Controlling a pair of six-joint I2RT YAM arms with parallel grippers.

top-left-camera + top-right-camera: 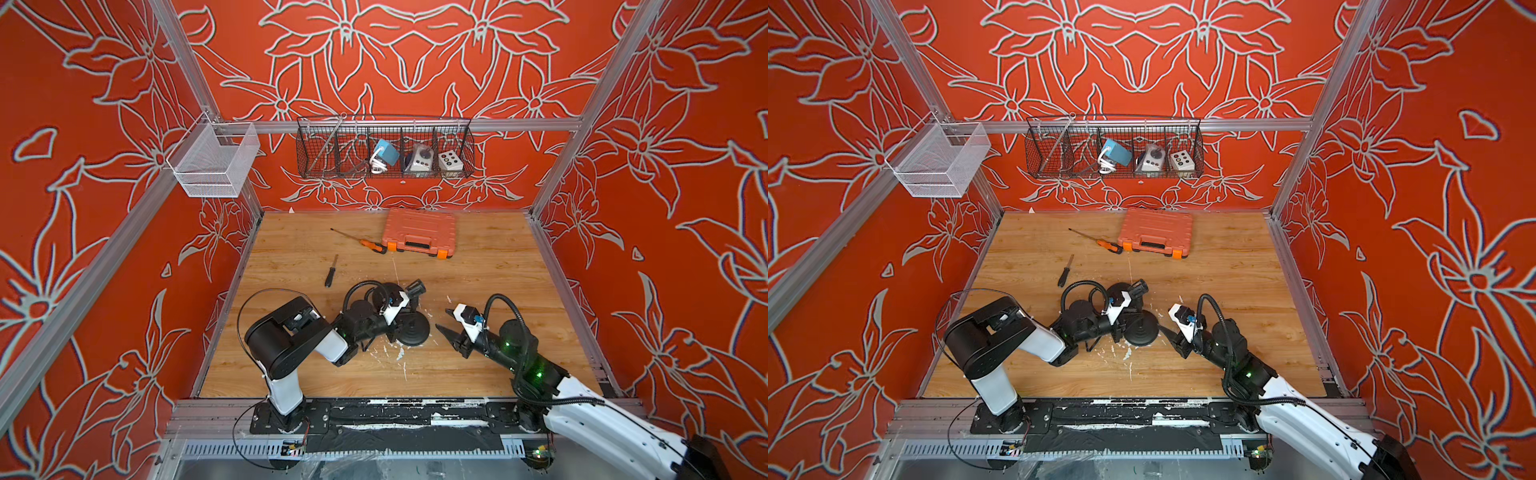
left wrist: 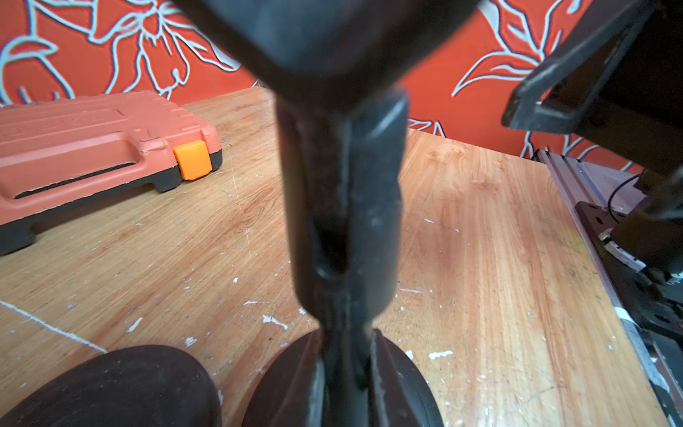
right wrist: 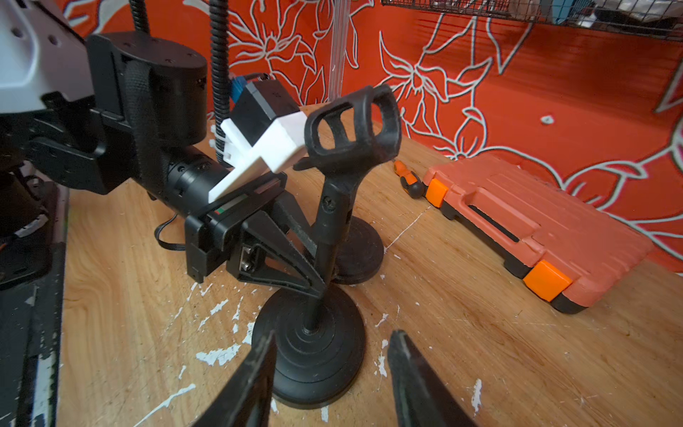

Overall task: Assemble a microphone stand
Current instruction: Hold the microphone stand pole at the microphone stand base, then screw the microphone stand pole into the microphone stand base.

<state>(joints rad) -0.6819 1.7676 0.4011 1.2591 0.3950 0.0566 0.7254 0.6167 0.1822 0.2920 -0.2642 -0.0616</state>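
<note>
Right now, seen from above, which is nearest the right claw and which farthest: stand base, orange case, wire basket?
In a top view:
1. Stand base, mid-table, just off the right gripper's tips.
2. Orange case, at the table's back edge.
3. Wire basket, up on the back wall, beyond the case.

My black-and-white left arm [image 1: 286,332] folds low over the table, its forearm reaching across toward my right side. At its end my black left gripper [image 3: 318,283] lies nearly level, fingers pinched tight on a thin black metal pole [image 3: 314,314]. My white-and-black right arm [image 1: 590,403] stretches in from the near right corner, sloping down toward the middle. My black right gripper [image 3: 332,336] points at the left one, near it but not touching, jaws standing apart.
</note>
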